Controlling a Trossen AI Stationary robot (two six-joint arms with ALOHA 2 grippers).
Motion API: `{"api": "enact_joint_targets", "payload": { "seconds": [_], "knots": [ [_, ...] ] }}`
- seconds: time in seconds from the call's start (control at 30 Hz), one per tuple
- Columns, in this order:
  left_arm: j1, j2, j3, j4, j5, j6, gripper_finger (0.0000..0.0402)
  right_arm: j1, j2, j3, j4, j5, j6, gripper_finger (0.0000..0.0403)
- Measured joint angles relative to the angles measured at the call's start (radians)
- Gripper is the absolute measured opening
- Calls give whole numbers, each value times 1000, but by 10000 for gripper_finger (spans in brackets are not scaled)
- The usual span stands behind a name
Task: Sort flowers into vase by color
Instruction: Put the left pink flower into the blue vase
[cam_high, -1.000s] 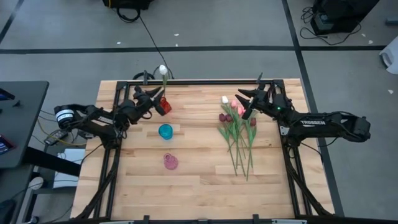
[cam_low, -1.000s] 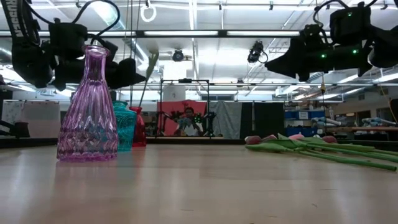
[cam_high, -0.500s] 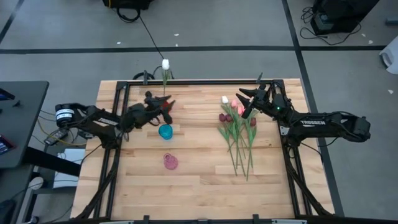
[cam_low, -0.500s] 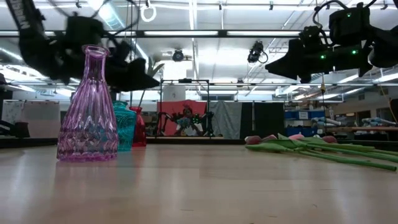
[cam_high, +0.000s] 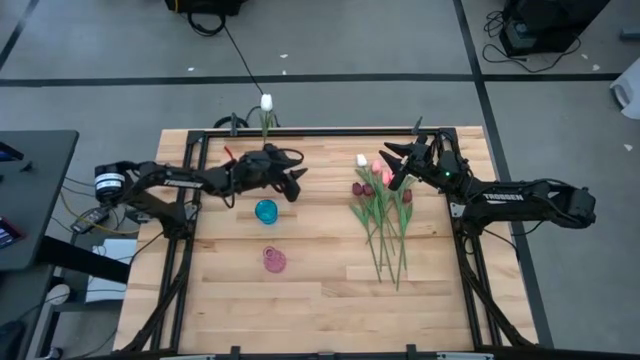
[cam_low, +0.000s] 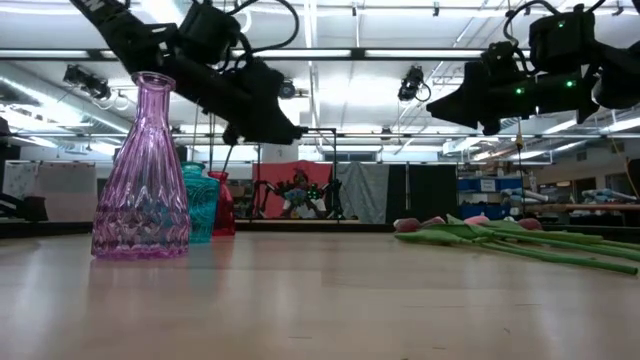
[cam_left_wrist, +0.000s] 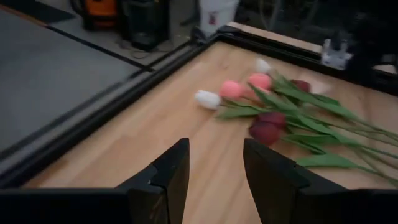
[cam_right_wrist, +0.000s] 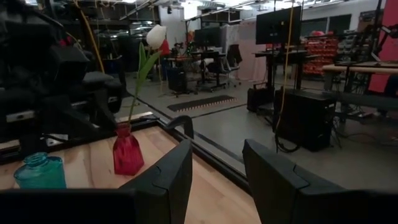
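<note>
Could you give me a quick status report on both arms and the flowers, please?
Left pincer open, empty, above the table between vases and pile. Right pincer open, hovering over the flowers. One white tulip in the red vase. Nothing in the way.

Wooden table (cam_high: 320, 300) framed in black, red vase (cam_right_wrist: 127, 152) with one white tulip (cam_high: 266, 103) set near the far edge, teal vase (cam_high: 266, 211) and pink vase (cam_high: 274, 260) ranged nearer, loose tulips (cam_high: 385, 215) laid flat to the right

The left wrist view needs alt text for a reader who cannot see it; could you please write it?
A bunch of artificial tulips with white, pink and dark red heads lies on the wooden table, stems trailing away. In the foreground the left gripper hangs above the bare wood with jaws open and empty.
</note>
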Motion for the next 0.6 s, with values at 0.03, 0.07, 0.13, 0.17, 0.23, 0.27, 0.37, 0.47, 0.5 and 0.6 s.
{"api": "enact_joint_targets", "payload": {
  "seconds": [0.03,0.07,0.13,0.17,0.23,0.27,0.37,0.47,0.5,0.6],
  "knots": [
    [-3,12,7,1,13,-12,156,0,0,0,-3,-6,0,155],
    [-9,25,16,-2,21,-17,156,0,0,0,-7,-9,-1,155],
    [-28,60,42,-3,25,-18,156,0,-1,0,-19,-9,-10,155],
    [-39,80,60,-5,25,-18,156,0,-1,0,-24,-9,-15,155],
    [-63,127,109,-11,26,-18,156,-2,-1,0,-44,-9,-23,155],
    [-72,149,136,-22,26,-18,156,-2,-1,0,-55,-10,-24,155],
    [-94,225,229,-77,29,-22,156,-3,-1,0,-87,-25,-41,155],
    [-104,297,323,-148,29,-56,156,-5,-12,0,-113,-53,-79,155],
    [-105,317,354,-184,29,-69,156,-5,-20,0,-113,-54,-97,155],
    [-112,383,445,-277,29,-121,156,-15,-78,0,-132,-54,-131,155]
  ]
}}
